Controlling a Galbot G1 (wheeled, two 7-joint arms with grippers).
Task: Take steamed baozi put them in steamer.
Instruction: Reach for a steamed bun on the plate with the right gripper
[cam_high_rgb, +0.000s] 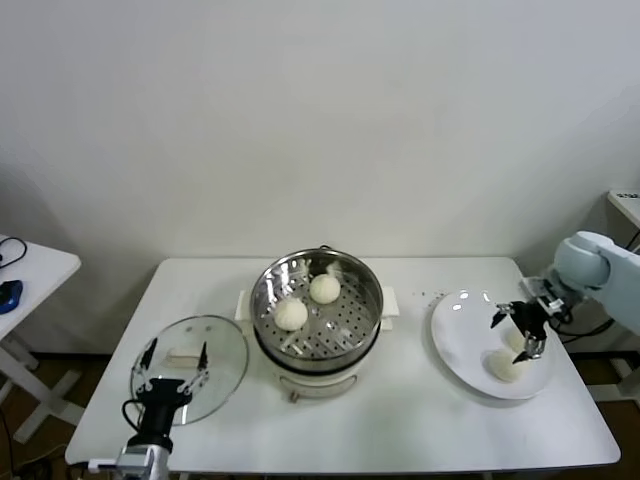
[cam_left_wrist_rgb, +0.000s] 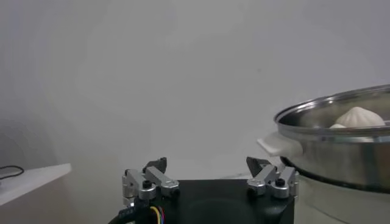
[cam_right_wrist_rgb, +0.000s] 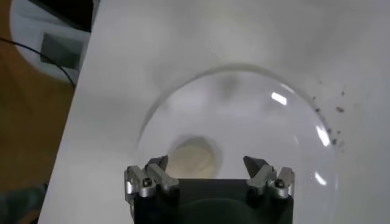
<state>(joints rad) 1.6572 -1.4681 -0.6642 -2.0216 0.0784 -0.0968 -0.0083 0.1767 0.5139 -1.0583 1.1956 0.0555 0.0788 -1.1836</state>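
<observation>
Nearest the camera, the left gripper (cam_high_rgb: 176, 358) waits at the near left edge of the white table (cam_high_rgb: 400, 420), its fingers spread wide and holding nothing, just in front of the glass lid (cam_high_rgb: 190, 368) lying flat there. At the table's middle stands the steamer (cam_high_rgb: 318, 312), its steel pot on a cream base. Two buns (cam_high_rgb: 291, 314) rest on its perforated tray, one toward the left and one farther back. On the right, a white plate (cam_high_rgb: 455, 335) carries two more buns (cam_high_rgb: 504, 366). Over that plate the right gripper (cam_high_rgb: 516, 325) hovers with its fingers wide apart and empty, directly above a bun (cam_right_wrist_rgb: 194, 157).
</observation>
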